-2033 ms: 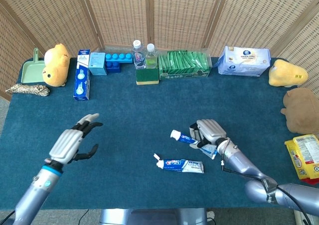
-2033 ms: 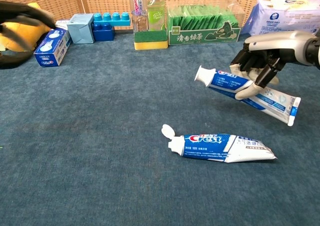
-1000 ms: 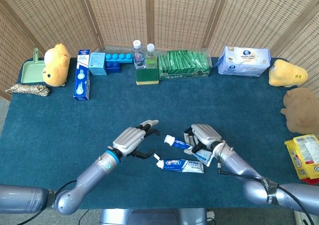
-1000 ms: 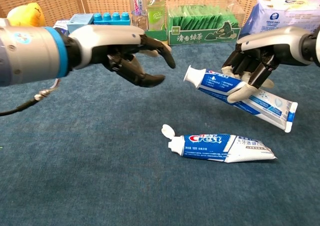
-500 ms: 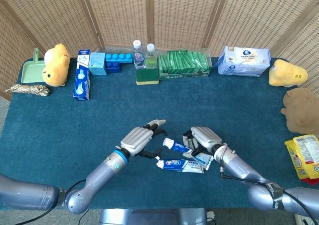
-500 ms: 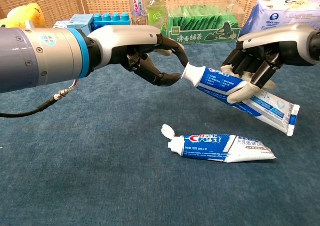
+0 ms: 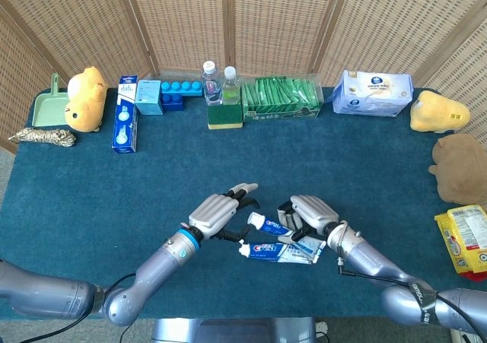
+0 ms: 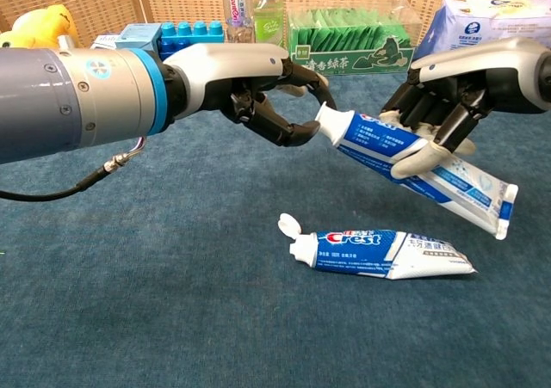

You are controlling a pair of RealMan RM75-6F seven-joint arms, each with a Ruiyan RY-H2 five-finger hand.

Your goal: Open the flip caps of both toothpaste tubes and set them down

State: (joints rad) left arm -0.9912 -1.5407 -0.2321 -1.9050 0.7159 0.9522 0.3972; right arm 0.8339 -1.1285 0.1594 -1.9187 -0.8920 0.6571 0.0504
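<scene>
Now right hand (image 8: 443, 104) grips raised tube (image 8: 413, 165); left hand (image 8: 258, 91) reaches for its half-hidden cap (image 8: 325, 120); below lies Crest tube (image 8: 383, 252).

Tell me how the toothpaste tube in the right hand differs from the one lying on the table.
The held tube is off the cloth, tilted, gripped by the right hand; the lying tube rests flat on the table, untouched. The held tube's cap looks closed, with the left hand at it; the lying tube's cap is flipped open. Both are blue and white, caps pointing left.
</scene>
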